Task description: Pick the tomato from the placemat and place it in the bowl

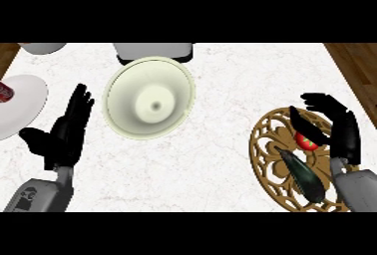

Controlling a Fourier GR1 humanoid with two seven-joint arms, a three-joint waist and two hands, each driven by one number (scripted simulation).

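Right robot hand [343,135], lower right, curls round the small red tomato [308,142] on the round gold openwork placemat [265,149]. Judged light, smooth, bruisable; grip its middle. Left robot hand [63,135] rests open.

Marble counter [221,159] in view, wood trim down the R side.
Cream bowl [150,97] sits ctr-left, gold openwork placemat [267,144] far R, white plate [21,104] at L edge, grey object [154,51] up top.

Our right hand [344,135] curls around the red tomato [308,143] on the gold placemat [267,144] at right; a cream bowl [174,84] sits far centre; our left hand [63,133] rests open, left.
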